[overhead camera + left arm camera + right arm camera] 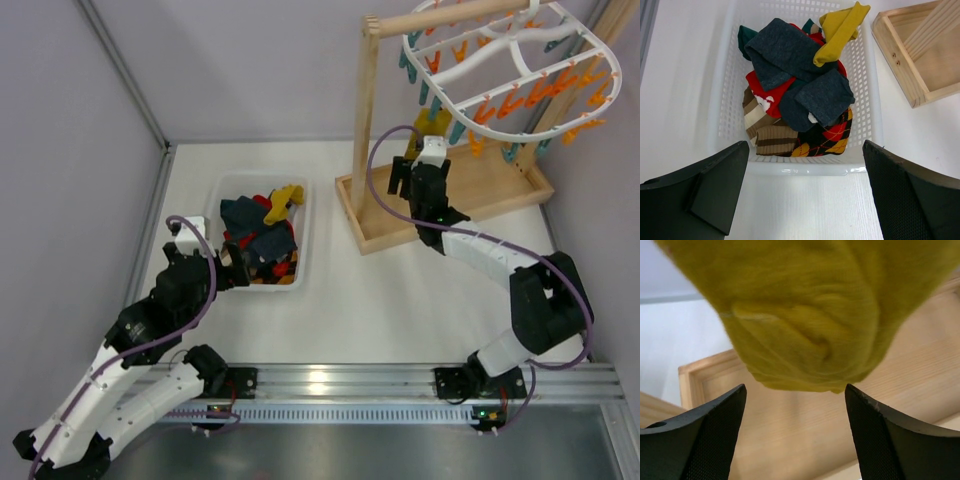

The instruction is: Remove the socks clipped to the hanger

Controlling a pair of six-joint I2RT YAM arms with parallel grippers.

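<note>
Spreading over the far right corner of the desk [400, 310], the wooden stand [365, 130] carries the white hanger [480, 52]; open room is found along the near edge. A white basket [213, 230] of loose socks [805, 95] is set toward the left edge. One mustard-yellow sock [805, 315] is seen hanging limp from the hanger's near-left rim. It is judged light, soft and stretchy, best pinched at the toe and drawn downward. The right tool [795, 395] is held released just beneath it, jaws apart. The left tool [805, 145] is held released above the basket.
</note>
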